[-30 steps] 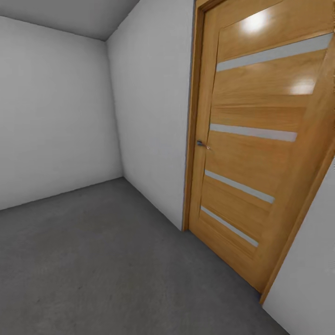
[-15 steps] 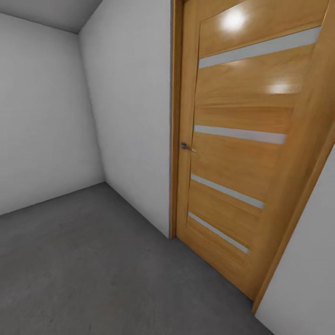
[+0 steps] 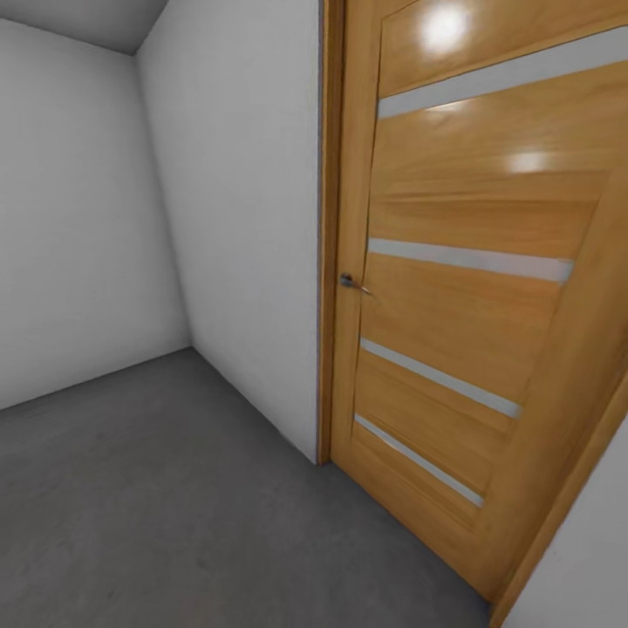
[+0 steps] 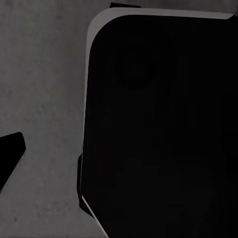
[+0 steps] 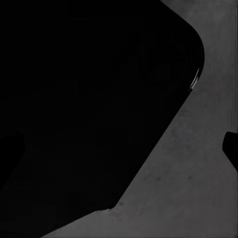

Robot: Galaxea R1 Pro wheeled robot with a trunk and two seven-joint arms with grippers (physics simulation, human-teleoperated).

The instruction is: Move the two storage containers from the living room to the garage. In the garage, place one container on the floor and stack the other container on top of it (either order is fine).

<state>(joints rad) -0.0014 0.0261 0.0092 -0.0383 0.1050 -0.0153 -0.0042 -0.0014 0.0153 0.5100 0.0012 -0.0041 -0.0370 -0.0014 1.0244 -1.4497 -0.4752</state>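
Facing the wood door [image 3: 453,288] in the garage, concrete floor [image 3: 157,488] left of it; containers out of sight. We're in transit; finger state unreadable. Next: find containers.

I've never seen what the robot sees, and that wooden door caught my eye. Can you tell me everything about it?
The door is honey-coloured wood with a glossy finish that reflects two bright light spots near its top. Four narrow pale, frosted-looking strips cross it, slanting in this tilted head view. A small metal lever handle sits at its left edge, beside the wooden frame. It appears shut. Its bottom meets the dark grey concrete floor, and a plain white wall adjoins the frame.
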